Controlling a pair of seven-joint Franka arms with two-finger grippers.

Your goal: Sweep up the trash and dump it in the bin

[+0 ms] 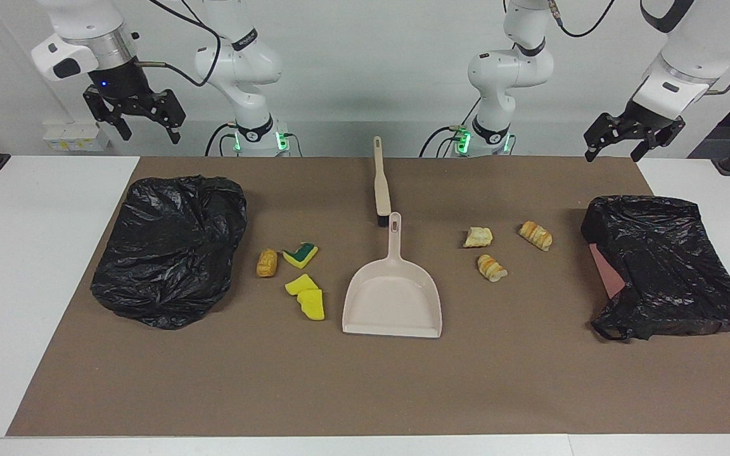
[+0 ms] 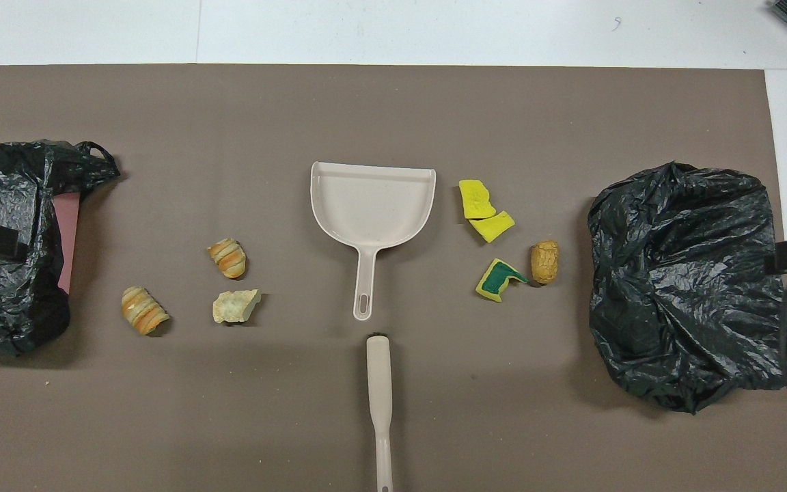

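The trash lies in two groups on the brown mat. Toward the right arm's end are an orange lump point(image 1: 267, 262) point(image 2: 544, 262), a green-faced sponge wedge point(image 1: 300, 254) point(image 2: 497, 279) and two yellow wedges point(image 1: 307, 296) point(image 2: 484, 210). Toward the left arm's end are three bread-like chunks point(image 1: 492, 267) point(image 2: 227, 258). The beige dustpan point(image 1: 393, 297) point(image 2: 373, 205) lies between the groups, with the brush point(image 1: 381, 183) point(image 2: 380, 403) just nearer to the robots. My right gripper point(image 1: 149, 134) hangs open, high over the table's edge. My left gripper point(image 1: 612, 155) hangs open and high at the left arm's end.
A bin lined with a black bag point(image 1: 172, 250) point(image 2: 687, 280) stands at the right arm's end of the mat. A second black-bagged bin point(image 1: 663, 266) point(image 2: 4, 239) stands at the left arm's end. White table point(image 1: 35, 253) surrounds the mat point(image 1: 371, 380).
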